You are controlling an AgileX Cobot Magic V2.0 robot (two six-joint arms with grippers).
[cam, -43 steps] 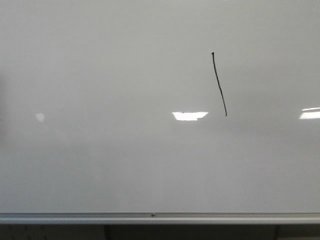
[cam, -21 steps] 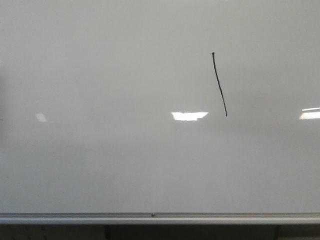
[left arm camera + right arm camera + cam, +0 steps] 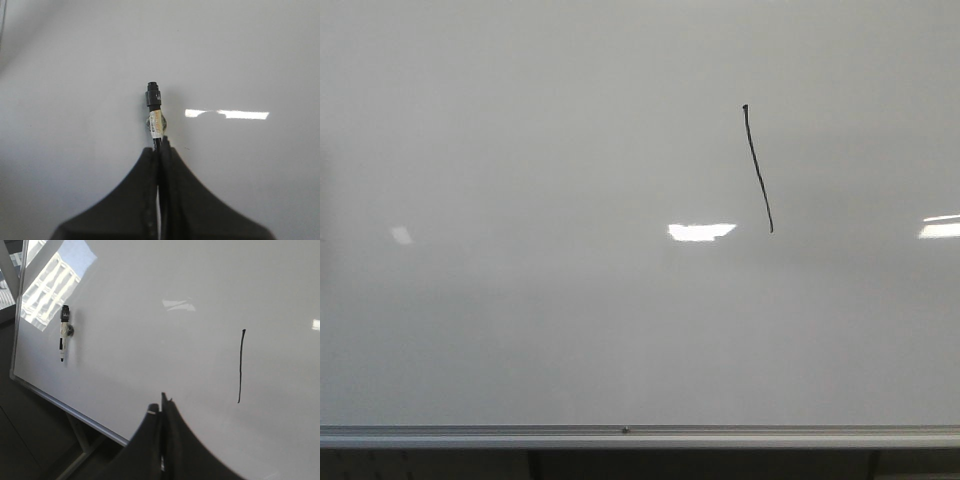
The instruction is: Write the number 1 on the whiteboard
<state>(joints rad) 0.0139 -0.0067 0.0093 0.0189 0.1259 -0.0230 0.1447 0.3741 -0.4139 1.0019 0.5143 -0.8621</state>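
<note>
On my left wrist feed, the left end effector (image 3: 159, 150) is closed on nothing, facing a black marker (image 3: 155, 112) stuck to the whiteboard (image 3: 75, 100). That same marker (image 3: 64, 333) sticks near the board's frame corner. One number 1 (image 3: 758, 168), slanted, sits right of centre. My right end effector (image 3: 162, 407) is pressed closed, gripping nothing visible, well back from the stroke.
</note>
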